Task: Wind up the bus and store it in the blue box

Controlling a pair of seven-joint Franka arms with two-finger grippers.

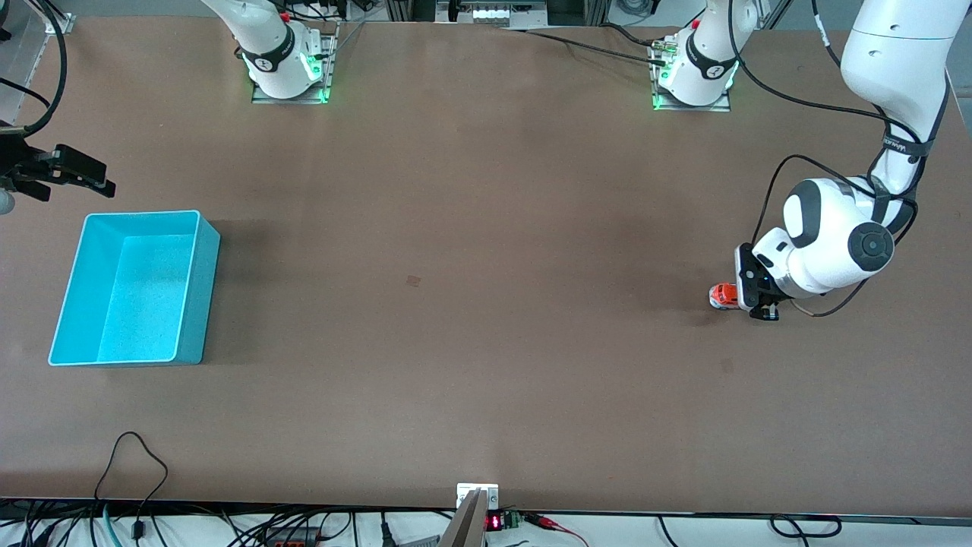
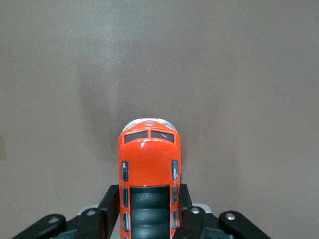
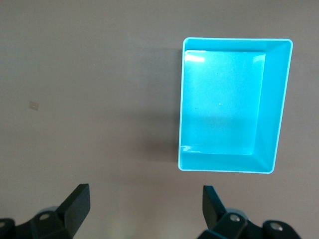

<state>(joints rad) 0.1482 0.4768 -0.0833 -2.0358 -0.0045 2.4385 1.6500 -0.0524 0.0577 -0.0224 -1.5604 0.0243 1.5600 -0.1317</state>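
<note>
While the left pincer (image 2: pixel 148 214) is closed on the rear sides of the small orange-red toy bus with dark roof panels (image 1: pixel 724 295), the bus sits on the brown bench (image 1: pixel 471 304) at the left arm's end, well apart from the light cyan-blue rectangular plastic box (image 1: pixel 194 296). The smooth body may slip or twist between the fingers when pulled back for winding, so the spring may stay loose. The right pincer (image 3: pixel 144 204) waits spread wide above the bench near the box.

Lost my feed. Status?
Left tool shut on bus, on table. Right tool open, waiting near blue box. Box empty.
</note>
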